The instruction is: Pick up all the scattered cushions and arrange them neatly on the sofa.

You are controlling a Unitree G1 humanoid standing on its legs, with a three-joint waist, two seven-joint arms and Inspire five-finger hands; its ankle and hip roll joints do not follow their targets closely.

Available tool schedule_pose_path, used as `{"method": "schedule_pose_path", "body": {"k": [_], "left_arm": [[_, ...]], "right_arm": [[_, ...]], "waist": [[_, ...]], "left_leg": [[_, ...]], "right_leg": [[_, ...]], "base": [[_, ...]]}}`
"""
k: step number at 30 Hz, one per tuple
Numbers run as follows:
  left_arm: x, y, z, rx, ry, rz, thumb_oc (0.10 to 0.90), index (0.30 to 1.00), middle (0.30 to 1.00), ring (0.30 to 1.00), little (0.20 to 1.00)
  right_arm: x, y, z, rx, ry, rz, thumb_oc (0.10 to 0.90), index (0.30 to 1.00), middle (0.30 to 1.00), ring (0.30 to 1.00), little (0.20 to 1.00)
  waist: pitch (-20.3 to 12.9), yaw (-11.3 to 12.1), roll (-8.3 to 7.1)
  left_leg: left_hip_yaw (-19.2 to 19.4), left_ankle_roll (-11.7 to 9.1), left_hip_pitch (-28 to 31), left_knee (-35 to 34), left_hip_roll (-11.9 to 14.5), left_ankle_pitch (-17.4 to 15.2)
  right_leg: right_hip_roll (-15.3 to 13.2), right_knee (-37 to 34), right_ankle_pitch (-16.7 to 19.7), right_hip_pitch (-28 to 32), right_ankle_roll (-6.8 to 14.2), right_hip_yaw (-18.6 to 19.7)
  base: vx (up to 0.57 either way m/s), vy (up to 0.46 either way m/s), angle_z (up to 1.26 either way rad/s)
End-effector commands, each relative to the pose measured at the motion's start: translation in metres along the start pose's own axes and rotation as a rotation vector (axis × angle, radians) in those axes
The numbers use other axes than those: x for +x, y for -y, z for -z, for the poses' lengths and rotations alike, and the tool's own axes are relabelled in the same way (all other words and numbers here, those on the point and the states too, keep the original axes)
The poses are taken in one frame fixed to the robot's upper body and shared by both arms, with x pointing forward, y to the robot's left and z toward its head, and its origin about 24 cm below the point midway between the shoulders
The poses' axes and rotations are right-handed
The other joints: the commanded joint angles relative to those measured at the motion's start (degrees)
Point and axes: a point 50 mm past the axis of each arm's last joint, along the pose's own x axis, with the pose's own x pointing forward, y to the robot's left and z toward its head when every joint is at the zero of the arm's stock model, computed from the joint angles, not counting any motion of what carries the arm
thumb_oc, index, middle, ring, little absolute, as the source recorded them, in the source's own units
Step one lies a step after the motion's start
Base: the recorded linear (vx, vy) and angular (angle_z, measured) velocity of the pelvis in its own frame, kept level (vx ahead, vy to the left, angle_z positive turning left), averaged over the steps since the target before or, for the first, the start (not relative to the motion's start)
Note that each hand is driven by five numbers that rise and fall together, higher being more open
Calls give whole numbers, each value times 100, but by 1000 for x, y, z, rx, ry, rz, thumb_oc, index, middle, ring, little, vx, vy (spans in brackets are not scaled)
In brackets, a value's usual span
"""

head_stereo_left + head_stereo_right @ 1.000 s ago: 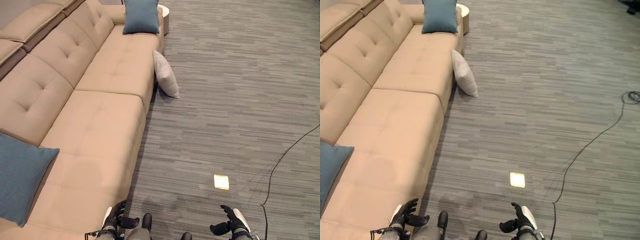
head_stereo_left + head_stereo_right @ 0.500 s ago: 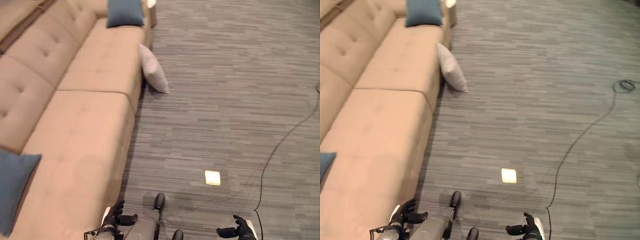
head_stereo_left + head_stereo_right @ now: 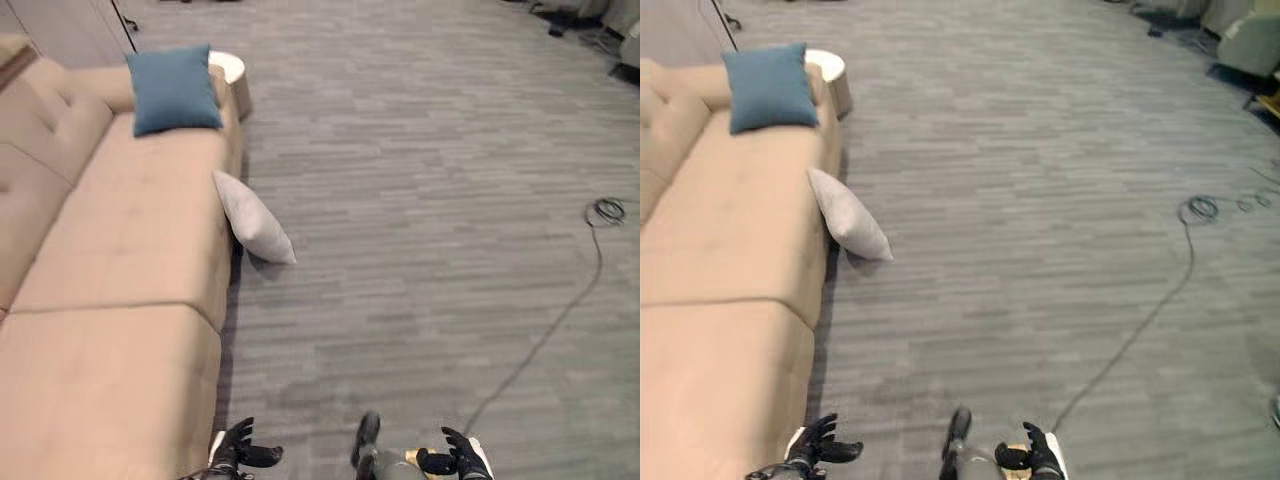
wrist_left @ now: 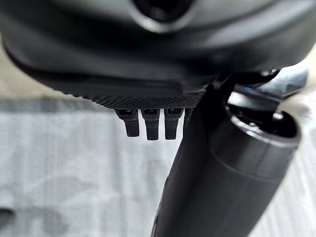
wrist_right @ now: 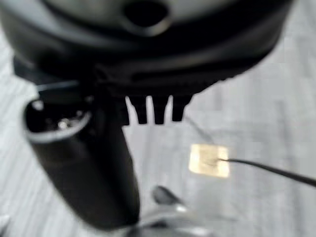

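Note:
A pale grey cushion (image 3: 254, 219) stands on the carpet, leaning against the front of the beige sofa (image 3: 110, 260). A blue cushion (image 3: 173, 88) leans upright at the sofa's far end. My left hand (image 3: 238, 453) hangs low by the sofa's front edge, fingers relaxed and holding nothing; its fingers (image 4: 148, 123) point down over the carpet in the left wrist view. My right hand (image 3: 458, 459) is low on the right, also open and empty, with its fingers (image 5: 153, 109) above the floor. Both hands are far from the grey cushion.
A small round white table (image 3: 229, 70) stands past the sofa's far end. A yellowish square plate (image 5: 209, 160) is set in the carpet under my right hand. Wide grey carpet (image 3: 430, 180) stretches ahead and to the right.
The camera has swung up and to the right: the sofa, grey cushion and far blue cushion have slid down and left, the near blue cushion has left the view. Both hands stay low and open.

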Motion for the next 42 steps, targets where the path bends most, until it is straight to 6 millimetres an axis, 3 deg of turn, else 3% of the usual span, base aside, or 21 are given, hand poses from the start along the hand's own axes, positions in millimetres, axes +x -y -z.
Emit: {"method": "schedule_pose_path", "body": {"k": [1, 3, 5, 6, 7, 8, 10, 13, 16, 17, 20, 21, 23, 25, 27, 29, 33, 35, 39, 41, 42], "left_arm": [[7, -29, -52, 27, 206, -44, 800, 900, 900, 900, 900], [8, -27, -58, 21, 220, -40, 800, 900, 900, 900, 900], [9, -20, -57, 30, 206, -41, 800, 900, 900, 900, 900], [9, -20, -56, 25, 200, -46, 800, 900, 900, 900, 900], [9, -20, -48, 24, 178, -52, 800, 900, 900, 900, 900], [8, -22, -45, 20, 173, -57, 800, 900, 900, 900, 900], [6, -26, -34, -3, 133, -73, 800, 900, 900, 900, 900], [5, -31, -26, -19, 106, -97, 800, 900, 900, 900, 900], [6, -37, -29, -18, 111, -113, 800, 900, 900, 900, 900], [6, -36, -31, -15, 121, -114, 800, 900, 900, 900, 900], [7, -36, -34, -21, 137, -120, 800, 900, 900, 900, 900], [7, -39, -39, -8, 158, -124, 800, 900, 900, 900, 900], [6, -39, -37, -8, 156, -129, 800, 900, 900, 900, 900], [6, -33, -38, -28, 164, -108, 800, 900, 900, 900, 900], [7, -23, -41, -28, 160, -73, 800, 900, 900, 900, 900], [8, -20, -44, -27, 164, -63, 800, 900, 900, 900, 900], [9, -12, -42, -13, 146, -42, 800, 900, 900, 900, 900], [9, -10, -41, -6, 139, -40, 800, 900, 900, 900, 900], [9, -6, -36, 37, 117, -31, 800, 900, 900, 900, 900], [9, -7, -36, 33, 118, -36, 800, 900, 900, 900, 900], [8, -10, -31, 14, 104, -53, 800, 900, 900, 900, 900]], "right_arm": [[3, 13, -20, 31, 103, 71, 800, 900, 900, 900, 900], [4, 16, -19, 36, 94, 85, 800, 900, 900, 900, 900], [5, 15, -26, 11, 120, 91, 800, 900, 900, 900, 900], [4, 15, -25, 5, 123, 94, 800, 900, 900, 900, 900], [4, 16, -24, -19, 131, 97, 800, 900, 900, 900, 900], [3, 15, -23, -23, 127, 93, 800, 900, 900, 900, 900], [0, 9, -16, -61, 116, 66, 800, 900, 900, 900, 900], [-1, 5, -15, -96, 114, 47, 800, 900, 900, 900, 900], [2, 6, -23, -128, 141, 36, 800, 900, 900, 900, 900], [3, 6, -28, -134, 156, 37, 800, 900, 900, 900, 900], [6, 8, -38, -152, 184, 38, 800, 900, 900, 900, 900], [7, 15, -36, -122, 167, 57, 800, 900, 900, 900, 900], [5, 16, -37, -98, 189, 48, 800, 900, 900, 900, 900], [-1, 10, -38, -70, 226, 24, 800, 900, 900, 900, 900], [-4, 8, -40, -40, 244, 35, 800, 900, 900, 900, 900], [-4, 8, -40, -31, 243, 38, 800, 900, 900, 900, 900], [-6, 10, -35, -22, 231, 61, 800, 900, 900, 900, 900], [-6, 9, -32, -23, 221, 64, 800, 900, 900, 900, 900], [-7, 6, -28, -15, 196, 69, 800, 900, 900, 900, 900], [-8, 3, -28, -17, 194, 58, 800, 900, 900, 900, 900], [-7, -3, -29, -40, 194, 42, 800, 900, 900, 900, 900]], "waist": [[257, 263, -410], [434, 427, -514], [422, 542, -462], [419, 579, -446], [386, 662, -313], [395, 718, -295], [234, 742, -320], [137, 823, -348], [241, 646, -196], [286, 490, -76], [261, 370, -6], [214, 389, -119], [206, 375, -109], [130, 408, -210], [183, 375, -233], [228, 374, -238], [431, 346, -321], [417, 331, -335], [289, 255, -317], [277, 266, -327], [233, 357, -336]], "left_leg": [[104, 533, -1951, 1357, 671, 322], [120, 674, -2720, 2150, 601, 269], [238, 696, -3114, 1060, 251, -79], [286, 678, -3107, 597, 167, -8], [277, 573, -3222, -354, 5, 564], [311, 540, -3249, -524, -25, 716], [82, 693, -2927, -805, -95, 606], [157, 844, -2647, -867, -70, 425], [167, 1048, -2256, -949, 47, 242], [89, 1113, -1989, -1103, 92, 191], [-39, 1035, -1662, -1367, 180, 42], [-102, 992, -1673, -1362, 139, 17], [-96, 961, -1578, -1435, 203, 24], [-227, 788, -1614, -1405, 306, 29], [-307, 567, -1944, -856, 416, 42], [-279, 530, -2108, -619, 435, 96], [284, 604, -2767, 544, 590, 188], [436, 644, -2889, 610, 554, 104], [1516, 717, -3043, 365, 563, -130], [1669, 795, -3093, 405, 568, -87], [1426, 809, -3023, 344, 434, -187]], "right_leg": [[-292, -254, -439, 814, 1016, 193], [-260, -362, -593, 1066, 893, 235], [-156, -543, -756, 1345, 1026, 355], [-131, -581, -789, 1424, 1060, 393], [92, -670, -870, 1629, 1084, 525], [151, -677, -912, 1706, 1067, 607], [159, -501, -1104, 1740, 1097, 693], [-8, 437, -1234, 1604, 1252, 652], [-420, 2164, -757, 744, 1674, 509], [-589, 2488, -616, 410, 1675, 528], [-808, 1204, -687, 244, 1503, 710], [-766, 641, -645, 401, 1514, 852], [-674, 696, -526, 314, 1518, 952], [-510, 132, -602, 679, 1408, 882], [-370, -214, -702, 923, 1231, 645], [-377, -272, -711, 971, 1199, 584], [-393, -428, -788, 1230, 1047, 308], [-397, -458, -803, 1284, 1044, 212], [-317, -488, -1036, 1528, 1081, -113], [-330, -454, -1023, 1505, 1060, -185], [-325, -325, -1114, 1551, 1070, -150]], "base": [[249, -360, 2], [284, -253, -5], [452, -51, -12], [503, 79, -64], [398, 70, -102], [466, 117, -74], [300, 100, -74], [191, 92, -48], [139, 84, -17], [167, 30, 23], [256, -187, 41], [226, -242, 21], [141, -158, 23], [205, -294, 43], [152, -258, 51], [18, -99, 63], [40, -117, 32], [112, -70, 76], [191, -13, 82], [101, 76, 8], [193, 120, 1]]}}
